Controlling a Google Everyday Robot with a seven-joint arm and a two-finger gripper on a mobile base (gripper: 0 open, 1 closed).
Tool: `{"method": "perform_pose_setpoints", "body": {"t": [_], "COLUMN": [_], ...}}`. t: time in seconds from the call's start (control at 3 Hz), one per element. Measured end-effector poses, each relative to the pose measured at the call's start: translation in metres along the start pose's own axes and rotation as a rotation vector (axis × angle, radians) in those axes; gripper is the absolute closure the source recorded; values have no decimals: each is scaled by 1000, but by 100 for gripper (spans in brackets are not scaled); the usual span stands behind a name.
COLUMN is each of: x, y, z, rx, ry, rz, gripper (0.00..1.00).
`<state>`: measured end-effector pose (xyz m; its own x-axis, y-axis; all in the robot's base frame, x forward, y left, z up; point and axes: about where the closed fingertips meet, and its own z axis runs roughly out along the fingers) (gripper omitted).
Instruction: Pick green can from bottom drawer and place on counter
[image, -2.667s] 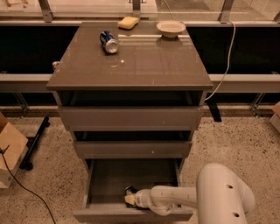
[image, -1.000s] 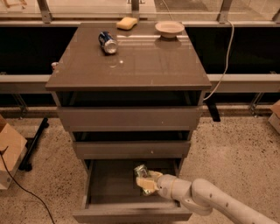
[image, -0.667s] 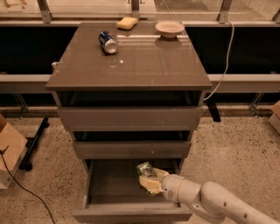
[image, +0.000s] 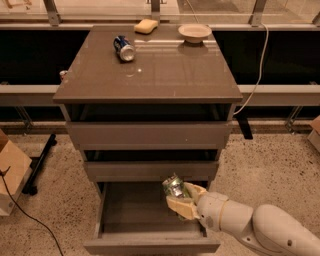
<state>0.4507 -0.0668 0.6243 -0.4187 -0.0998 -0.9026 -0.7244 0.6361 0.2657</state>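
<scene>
Pincer (image: 179, 199) clamped on the green can (image: 173, 185), which I see held just above the open bottom drawer (image: 131, 212). Its long axis tilts, silver end pointing up-left. The grip hides its lower half.

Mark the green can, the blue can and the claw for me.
green can (image: 174, 186): camera view, label side.
blue can (image: 124, 48): camera view, body, lying on counter (image: 165, 75).
claw (image: 182, 197): camera view, between fingertips gripping the green can, over bottom drawer (image: 130, 215).

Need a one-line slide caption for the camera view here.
Gripper holds the green can over the open bottom drawer; the counter above carries a blue can, sponge and bowl.
</scene>
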Motion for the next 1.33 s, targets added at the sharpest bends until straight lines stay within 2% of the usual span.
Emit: {"method": "perform_pose_setpoints", "body": {"t": [0.33,0.67,1.0,1.33], "x": [-59,-59,-98,-154], "y": [11,11,13,15], "z": [-32,-32,-35,-36], "rx": [30,30,28,5], "ry": [49,49,40,31], "rz": [-111,-112,-220,-347], "gripper": [100,100,100,100]}}
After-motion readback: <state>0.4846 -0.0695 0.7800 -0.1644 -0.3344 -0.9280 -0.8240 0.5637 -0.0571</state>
